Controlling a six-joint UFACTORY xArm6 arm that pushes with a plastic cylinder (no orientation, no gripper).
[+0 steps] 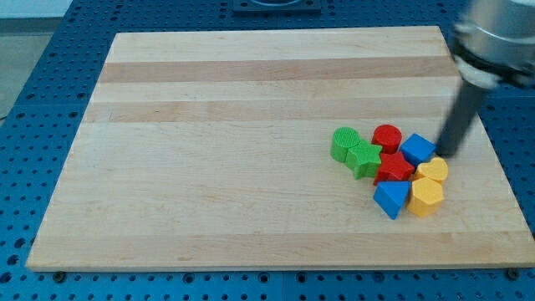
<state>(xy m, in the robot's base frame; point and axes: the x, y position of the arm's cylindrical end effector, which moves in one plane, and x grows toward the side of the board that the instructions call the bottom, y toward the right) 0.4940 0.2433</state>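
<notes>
My tip [445, 154] rests on the wooden board [251, 167] at the view's right, just right of the blue cube [417, 149], close to or touching it. Below the tip lies a yellow block [433, 170], and under that a yellow hexagonal block [425, 197]. Left of the blue cube sits a red round block [387, 138], with a red star block [394, 168] beneath it. A blue triangular block [391, 199] lies at the cluster's bottom. A green star [364, 158] and a green round block [344, 142] form the cluster's left side.
The board lies on a blue perforated table [42, 84]. The rod's grey mount [493, 38] hangs over the board's top right corner. All blocks are packed together in the board's lower right part.
</notes>
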